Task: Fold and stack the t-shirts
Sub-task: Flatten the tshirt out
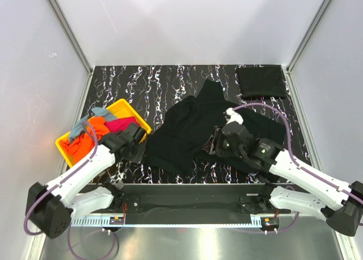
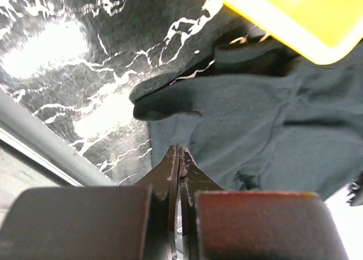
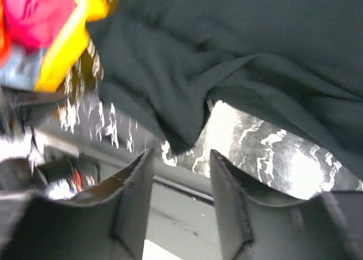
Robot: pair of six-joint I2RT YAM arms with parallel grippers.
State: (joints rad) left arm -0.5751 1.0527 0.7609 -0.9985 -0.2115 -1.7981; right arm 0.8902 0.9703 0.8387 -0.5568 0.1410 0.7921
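Spreading seems the step: a crumpled black cloth t-shirt (image 1: 187,129) lies mid-table, not flat. The left gripper (image 2: 179,158) is closed at its left edge, pinch uncertain; the right gripper (image 3: 181,153) gapes empty by the near hem. Next, both must grip and pull flat. A yellow plastic tray (image 2: 283,16) crowds the left; a folded black tee (image 1: 261,81) waits far right.

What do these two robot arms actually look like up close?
Both the left arm and right arm have white shells with black joints and a purple cable running alongside. Each ends in a black two-finger tool: left tool, right tool.
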